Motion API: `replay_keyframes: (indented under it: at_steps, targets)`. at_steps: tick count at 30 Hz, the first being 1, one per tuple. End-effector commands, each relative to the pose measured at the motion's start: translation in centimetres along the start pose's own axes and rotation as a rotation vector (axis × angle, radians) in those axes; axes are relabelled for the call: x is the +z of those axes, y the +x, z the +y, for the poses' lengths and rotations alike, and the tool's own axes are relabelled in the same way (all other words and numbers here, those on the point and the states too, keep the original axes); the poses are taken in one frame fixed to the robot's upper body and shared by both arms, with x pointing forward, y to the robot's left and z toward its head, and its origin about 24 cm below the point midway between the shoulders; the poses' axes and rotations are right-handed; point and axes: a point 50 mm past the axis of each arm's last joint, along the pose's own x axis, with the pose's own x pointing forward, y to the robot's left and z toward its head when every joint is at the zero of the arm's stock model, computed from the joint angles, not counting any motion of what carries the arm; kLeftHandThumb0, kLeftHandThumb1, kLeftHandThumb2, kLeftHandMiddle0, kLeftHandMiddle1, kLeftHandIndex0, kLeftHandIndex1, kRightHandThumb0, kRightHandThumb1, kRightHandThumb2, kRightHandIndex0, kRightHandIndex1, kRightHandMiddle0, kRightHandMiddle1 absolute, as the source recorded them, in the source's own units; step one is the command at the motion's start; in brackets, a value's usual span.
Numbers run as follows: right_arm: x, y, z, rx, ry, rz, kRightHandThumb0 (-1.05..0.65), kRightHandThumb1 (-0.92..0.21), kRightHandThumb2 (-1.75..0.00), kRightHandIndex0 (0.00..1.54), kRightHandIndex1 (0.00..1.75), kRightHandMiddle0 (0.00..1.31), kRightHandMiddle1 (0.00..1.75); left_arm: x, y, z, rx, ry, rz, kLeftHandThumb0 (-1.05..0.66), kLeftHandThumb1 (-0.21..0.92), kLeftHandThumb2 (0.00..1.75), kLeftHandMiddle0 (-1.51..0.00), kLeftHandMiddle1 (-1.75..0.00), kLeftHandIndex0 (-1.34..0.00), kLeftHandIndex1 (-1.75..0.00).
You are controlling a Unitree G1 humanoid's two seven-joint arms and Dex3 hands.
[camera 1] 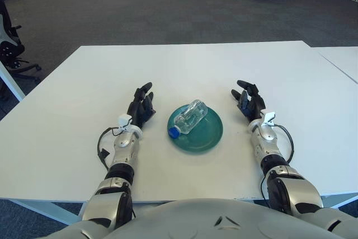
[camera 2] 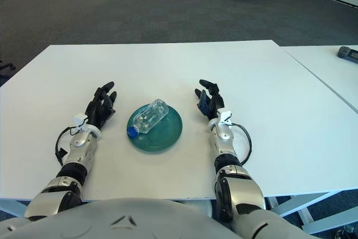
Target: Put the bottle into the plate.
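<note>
A clear plastic bottle [camera 1: 189, 116] with a blue cap lies on its side in a round teal plate [camera 1: 208, 136] near the front middle of the white table. Its cap end points front-left over the plate's rim. My left hand [camera 1: 141, 105] shows to the left of the plate, fingers spread and holding nothing. My right hand [camera 1: 248, 99] shows to the right of the plate, fingers spread and holding nothing. Neither hand touches the bottle or the plate.
The white table [camera 1: 184, 65] stretches wide behind the plate. A second white table [camera 2: 330, 65] stands to the right with a dark device [camera 2: 349, 54] on it. Office chairs [camera 1: 11, 48] stand at the far left; boxes and cases line the back of the room.
</note>
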Motion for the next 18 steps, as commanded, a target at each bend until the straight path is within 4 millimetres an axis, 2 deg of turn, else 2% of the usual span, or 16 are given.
replay_keyframes:
  at_steps: [1,18]
  targets:
    - [-2.88,-2.00,0.22,-0.016,0.019,0.136,-0.72,-0.92,-0.88,0.49,0.02,0.00,0.93,-2.07,-1.41,0.64,0.023,-0.017,0.117,-0.82,0.92,0.94,-0.26,-0.03,0.00,-0.58]
    - [-3.00,-1.94,0.20,-0.018,0.026,0.151,-0.73,-0.92,-0.88,0.51,0.03,0.00,0.93,-1.84,-1.01,0.64,0.016,-0.009,0.114,-0.82,0.92,0.95,-0.27,-0.02,0.00,-0.57]
